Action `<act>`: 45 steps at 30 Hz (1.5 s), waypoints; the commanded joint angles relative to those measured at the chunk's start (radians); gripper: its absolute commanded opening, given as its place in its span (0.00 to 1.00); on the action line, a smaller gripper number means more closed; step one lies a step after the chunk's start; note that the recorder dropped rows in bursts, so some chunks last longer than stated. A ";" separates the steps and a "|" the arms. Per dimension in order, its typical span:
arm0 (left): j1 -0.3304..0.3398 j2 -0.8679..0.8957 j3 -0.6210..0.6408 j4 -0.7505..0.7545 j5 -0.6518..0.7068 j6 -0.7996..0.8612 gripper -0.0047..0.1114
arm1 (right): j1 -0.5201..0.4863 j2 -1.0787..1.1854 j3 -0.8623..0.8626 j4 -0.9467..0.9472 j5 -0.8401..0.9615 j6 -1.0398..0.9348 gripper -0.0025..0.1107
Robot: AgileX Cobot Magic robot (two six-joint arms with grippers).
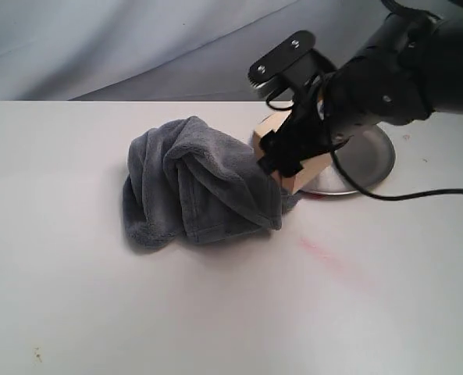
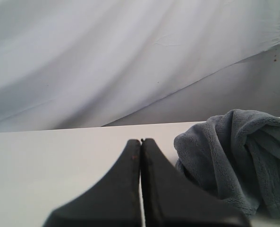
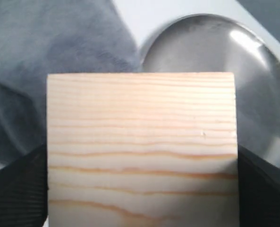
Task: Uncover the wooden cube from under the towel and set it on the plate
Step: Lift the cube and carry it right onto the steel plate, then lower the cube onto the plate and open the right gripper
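The cube is pale tan with orange-brown grain stripes. The towel is blue-grey, the plate shiny silver. The table is white with a faint pink smear. The left gripper is black, the backdrop pale grey.

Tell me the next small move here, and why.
Probably shift the wooden cube sideways, away from the fleece towel, until it hangs over the middle of the steel plate. The right gripper has its jaws shut on the cube, which is uncovered, but it sits at the plate's towel-side rim rather than over the dish.
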 commanded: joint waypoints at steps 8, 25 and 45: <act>0.002 -0.004 0.004 -0.002 -0.011 -0.002 0.04 | -0.203 0.017 -0.010 -0.013 -0.299 0.102 0.38; 0.002 -0.004 0.004 -0.002 -0.011 -0.002 0.04 | -0.231 0.423 -0.449 0.098 -0.049 0.110 0.38; 0.002 -0.004 0.004 -0.002 -0.011 -0.002 0.04 | -0.283 0.484 -0.454 0.196 0.009 0.066 0.38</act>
